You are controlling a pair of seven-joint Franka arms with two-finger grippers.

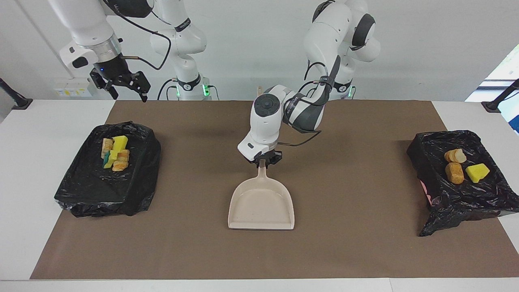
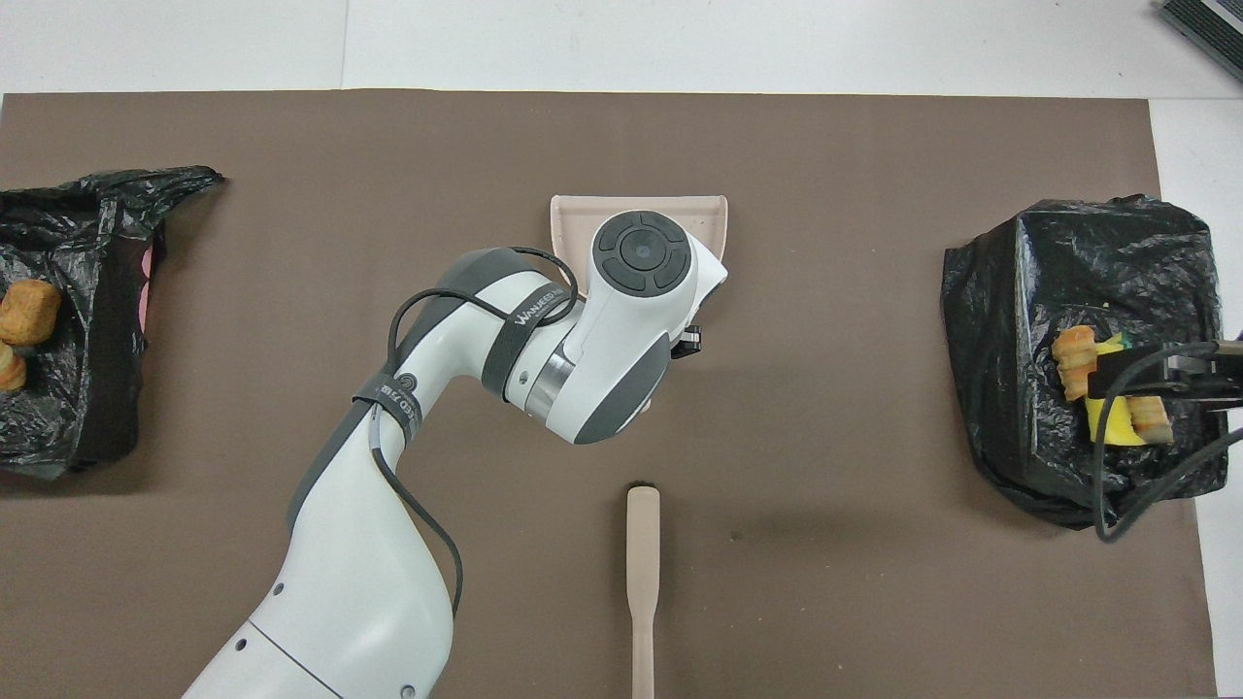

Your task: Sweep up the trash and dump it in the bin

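Inside two black-lined bins [image 1: 134, 178] at opposite ends of the brown mat [image 1: 365, 243] lies the trash [image 1: 115, 153]. At mid-mat, the left gripper [image 1: 264, 159] clamps the beige dustpan [image 1: 261, 205] by its handle; the right gripper [image 1: 125, 84] hangs open over the table's edge near its bin.

Both arms [image 1: 263, 121] are glossy white with dark grey joint bands, black looping cables, black hands and green-lit bases.

Robotics laboratory: two white arms [image 1: 324, 36] are mounted at a white table [image 1: 48, 117] covered by a brown mat [image 1: 365, 134], against a bare white wall [image 1: 425, 48].
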